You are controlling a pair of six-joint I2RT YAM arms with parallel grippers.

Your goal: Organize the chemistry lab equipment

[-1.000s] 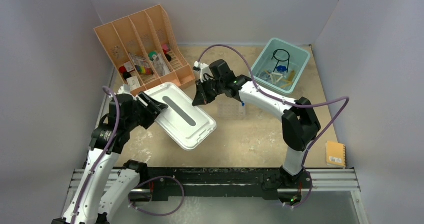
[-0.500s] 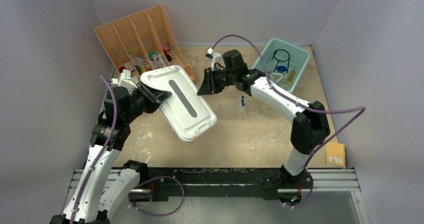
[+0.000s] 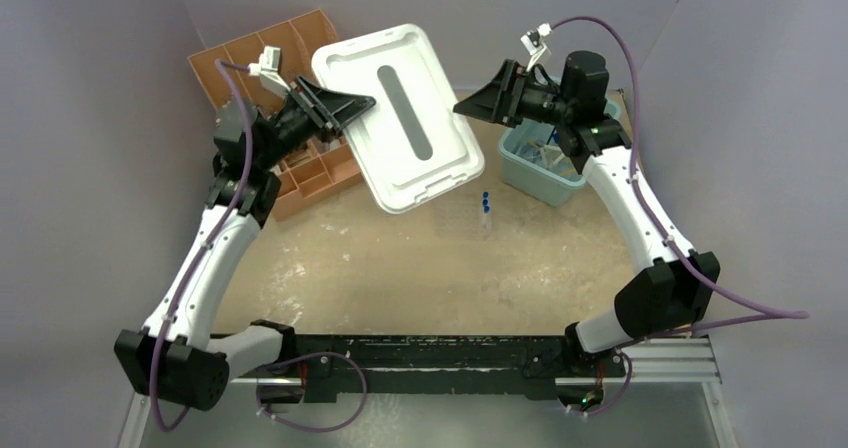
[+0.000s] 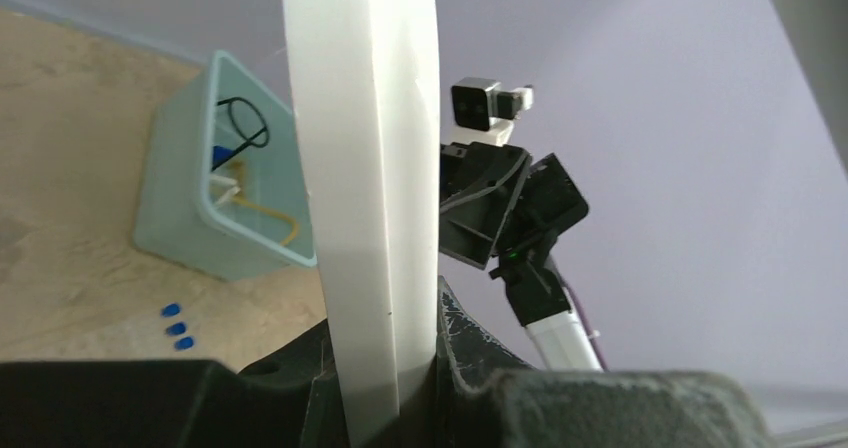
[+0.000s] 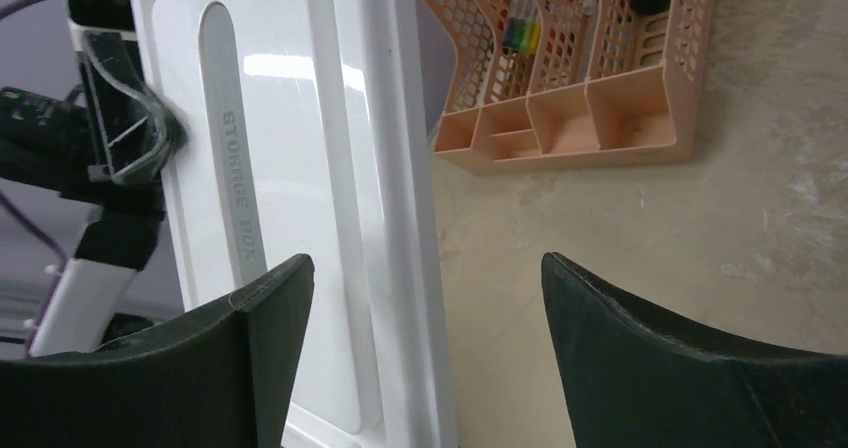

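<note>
Left of the lid [image 3: 440, 78], the peach slotted organizer [image 3: 320, 178] shows perforated lattice walls. The left end effector [image 3: 358, 104] clamps tight on the lid's rim. The lid is smooth white plastic, a rounded rectangle with a dark oblong slot, tilted above the mottled sandy counter [image 3: 400, 268]. On the lid's near side stands the clear tube rack [image 3: 462, 220] with blue-capped thin tubes [image 3: 485, 201]. Right of the lid, the right end effector [image 3: 468, 105] gapes wide, holding nothing. Further right, the teal tub [image 3: 530, 173] holds a black wire ring [image 4: 245, 123] and amber rubber hose [image 4: 268, 215].

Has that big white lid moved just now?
Yes. The white lid, held by the left hand, went from in front of the peach organizer up toward the back wall, nearer the teal bin.
</note>
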